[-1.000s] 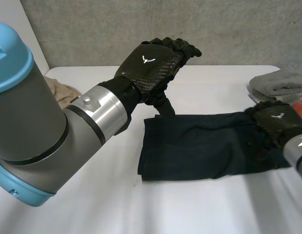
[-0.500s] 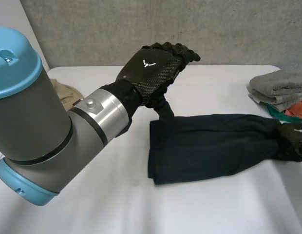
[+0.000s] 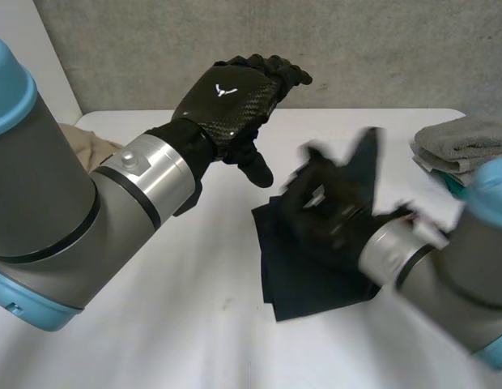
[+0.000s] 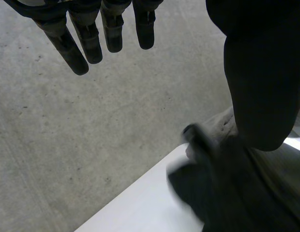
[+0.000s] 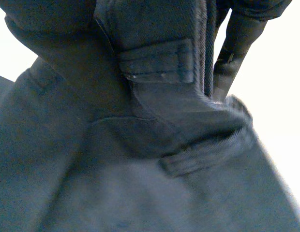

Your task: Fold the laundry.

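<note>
— Since a second ago the right hand (image 3: 320,207) has swung in from the right edge to the middle of the frame, and it has carried one end of the trousers (image 3: 316,275) along.

— Where are the trousers now?

— Lower right of centre, on the white table (image 3: 194,324). The near part lies flat. The carried end is lifted, and a dark peak of it stands up just above the hand, right of centre.

— Is that hand really gripping them?

— It is. From its own wrist you see cloth with a belt loop (image 5: 157,63) bunched against the palm, and a finger (image 5: 234,43) closes down beside it. From overhead the hand is a blur.

— And the left hand?

— The left hand (image 3: 231,101) is up in the upper middle of the frame, lifted off the table and apart from the trousers. Its fingers (image 4: 87,41) hang loose and nearly straight, with the thumb out to one side, and it holds nothing.

— Anything else on the table?

— A folded grey towel (image 3: 465,138) sits at the right edge, beyond the right arm. A beige cloth (image 3: 93,146) pokes out at the left edge behind the left arm. A grey wall (image 3: 397,49) runs across the top.
</note>
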Action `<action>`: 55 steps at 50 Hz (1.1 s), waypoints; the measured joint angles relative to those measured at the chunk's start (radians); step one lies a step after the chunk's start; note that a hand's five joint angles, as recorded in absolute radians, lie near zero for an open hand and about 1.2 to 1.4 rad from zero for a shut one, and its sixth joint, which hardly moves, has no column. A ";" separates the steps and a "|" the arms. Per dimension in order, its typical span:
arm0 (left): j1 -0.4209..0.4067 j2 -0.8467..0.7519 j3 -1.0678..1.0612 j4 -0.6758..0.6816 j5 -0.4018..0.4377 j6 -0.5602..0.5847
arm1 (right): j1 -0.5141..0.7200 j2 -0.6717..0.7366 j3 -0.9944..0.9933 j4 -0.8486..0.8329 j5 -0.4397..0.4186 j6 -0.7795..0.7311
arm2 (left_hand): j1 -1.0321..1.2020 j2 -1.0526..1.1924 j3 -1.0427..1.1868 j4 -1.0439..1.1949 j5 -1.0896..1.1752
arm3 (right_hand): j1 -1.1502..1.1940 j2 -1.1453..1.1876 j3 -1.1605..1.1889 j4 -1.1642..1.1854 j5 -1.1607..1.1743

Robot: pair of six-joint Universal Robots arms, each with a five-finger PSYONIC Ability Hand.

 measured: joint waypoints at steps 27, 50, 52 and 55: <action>0.048 0.039 0.085 0.003 -0.075 0.002 | -0.031 -0.110 -0.148 0.275 0.202 0.605 | 0.000 0.000 0.000 0.000 0.000 | -0.846 -0.977 -0.985 -0.990 -0.902; -0.184 -0.519 0.431 -0.407 -0.403 0.083 | -0.145 0.194 -0.422 0.676 0.254 0.812 | 0.000 0.000 0.000 0.000 0.000 | -0.846 -0.977 -0.985 -0.990 -0.902; -0.192 -0.546 0.425 -0.411 -0.417 0.084 | -0.135 0.223 -0.417 0.659 0.253 0.809 | 0.000 0.000 0.000 0.000 0.000 | -0.846 -0.977 -0.985 -0.990 -0.902; -0.202 -0.577 0.414 -0.418 -0.440 0.083 | -0.127 0.260 -0.400 0.616 0.267 0.789 | 0.000 0.000 0.000 0.000 0.000 | -0.846 -0.977 -0.985 -0.990 -0.902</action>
